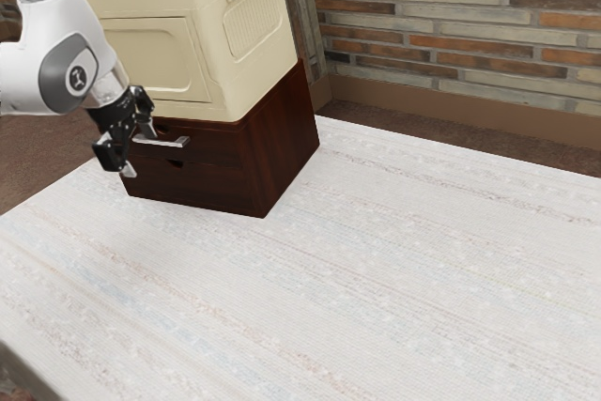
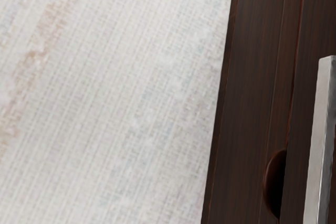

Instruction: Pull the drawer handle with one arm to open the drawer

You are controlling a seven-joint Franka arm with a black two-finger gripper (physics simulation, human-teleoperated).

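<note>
My gripper (image 1: 140, 150) stands open in the exterior view, at the left end of the silver bar handle (image 1: 161, 142), one fingertip higher and the other lower. The handle is on the upper drawer of the dark wooden cabinet (image 1: 280, 143). Whether a finger touches the bar, I cannot tell. Both drawer fronts look flush with the cabinet. In the wrist view the metal handle (image 2: 319, 140) runs along the dark drawer front (image 2: 252, 87), near a rounded cutout.
A cream box (image 1: 221, 35) with raised handles rests on top of the cabinet. The table (image 1: 376, 279) has a pale woven cover and extends in front of the cabinet and toward the exterior view's right. A brick wall (image 1: 451, 25) stands behind.
</note>
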